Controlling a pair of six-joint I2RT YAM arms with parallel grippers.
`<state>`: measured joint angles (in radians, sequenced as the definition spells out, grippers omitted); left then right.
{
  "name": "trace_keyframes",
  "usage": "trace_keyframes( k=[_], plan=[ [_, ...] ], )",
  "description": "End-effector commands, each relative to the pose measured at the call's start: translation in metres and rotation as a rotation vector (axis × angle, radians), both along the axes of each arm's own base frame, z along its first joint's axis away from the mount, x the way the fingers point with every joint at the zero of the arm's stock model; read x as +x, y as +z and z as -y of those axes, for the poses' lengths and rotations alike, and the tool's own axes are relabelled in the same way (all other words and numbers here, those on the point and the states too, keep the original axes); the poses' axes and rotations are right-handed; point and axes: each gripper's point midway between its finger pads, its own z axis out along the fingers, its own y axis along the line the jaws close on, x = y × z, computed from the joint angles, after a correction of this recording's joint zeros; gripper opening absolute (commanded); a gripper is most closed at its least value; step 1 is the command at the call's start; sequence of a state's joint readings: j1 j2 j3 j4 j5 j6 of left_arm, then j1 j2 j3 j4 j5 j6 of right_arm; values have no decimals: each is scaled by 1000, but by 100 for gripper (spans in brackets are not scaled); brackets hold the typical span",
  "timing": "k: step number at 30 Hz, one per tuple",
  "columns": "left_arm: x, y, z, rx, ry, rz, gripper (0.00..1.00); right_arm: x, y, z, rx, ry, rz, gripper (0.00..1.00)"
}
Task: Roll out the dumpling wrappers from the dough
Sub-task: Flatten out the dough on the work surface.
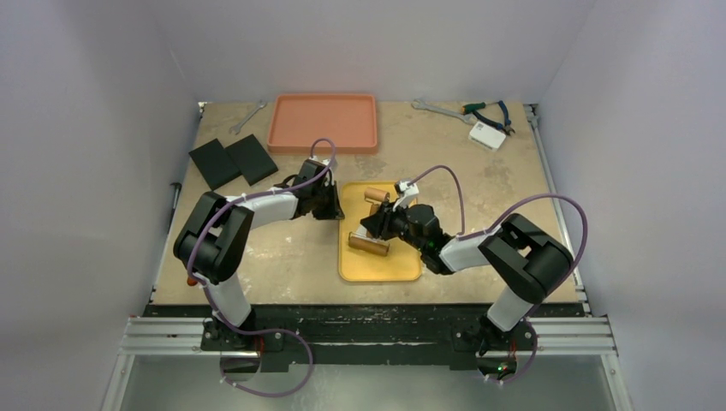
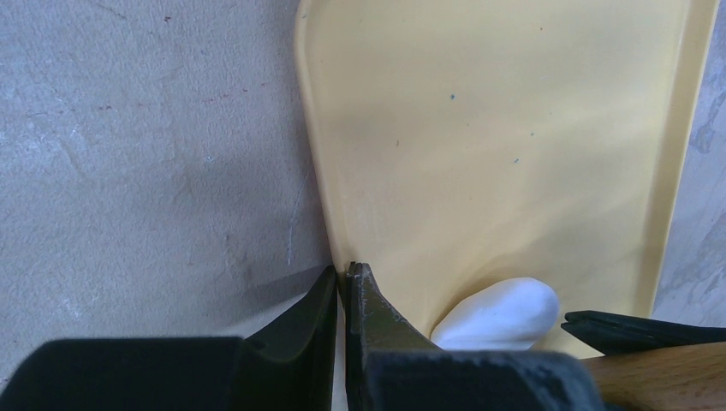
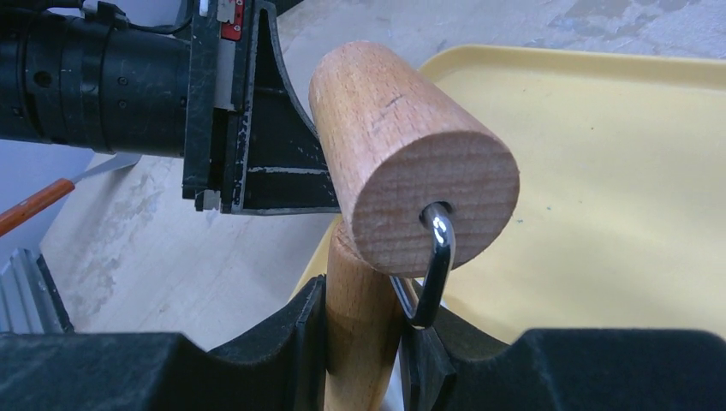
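One dough lump (image 2: 498,313), white, thick and oval, lies on the yellow tray (image 2: 514,128) near the middle, toward the left side. Nothing rolled flat or cut round shows in any view, so I judge the task barely begun: the rolling, and then any shaping into wrappers, is all left to do. The rest of the tray surface in view is bare. The right gripper (image 3: 364,342) is clamped around the wooden handle (image 3: 358,300) of a pastry roller, whose wooden barrel (image 3: 411,163) hangs on a metal bracket (image 3: 435,274) above the tray. Whether any wood touches the dough cannot be told; in the left wrist view it sits just beside the lump. The left gripper (image 2: 345,274) is closed at the tray's rim and seems to pinch it, probably to steady the tray. Farther off on the table are an orange tray (image 1: 324,122), two black squares (image 1: 231,161), two wrenches, blue-handled pliers (image 1: 492,111) and a small white box (image 1: 488,134). No writing can be read: the box's dark mark and a red-and-white sticker (image 3: 227,10) on the left gripper are too small.
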<state>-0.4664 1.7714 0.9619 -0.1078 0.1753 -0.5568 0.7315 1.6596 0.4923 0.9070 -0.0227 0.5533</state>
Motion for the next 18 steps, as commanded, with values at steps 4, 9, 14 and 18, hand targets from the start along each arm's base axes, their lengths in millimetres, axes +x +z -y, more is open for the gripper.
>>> trace_keyframes(
  k=[4, 9, 14, 18],
  plan=[
    [-6, 8, -7, 11, -22, 7, 0, -6, -61, 36, -197, -43, -87, 0],
    [-6, 6, -7, 11, -23, 3, 0, -25, -93, 49, -245, -48, -146, 0],
    [-6, 6, -7, 11, -23, 2, 0, -40, -106, 57, -200, -69, -194, 0],
    [-6, 6, -7, 12, -23, 3, 0, -27, -92, 52, -223, -67, -147, 0]
  ],
)
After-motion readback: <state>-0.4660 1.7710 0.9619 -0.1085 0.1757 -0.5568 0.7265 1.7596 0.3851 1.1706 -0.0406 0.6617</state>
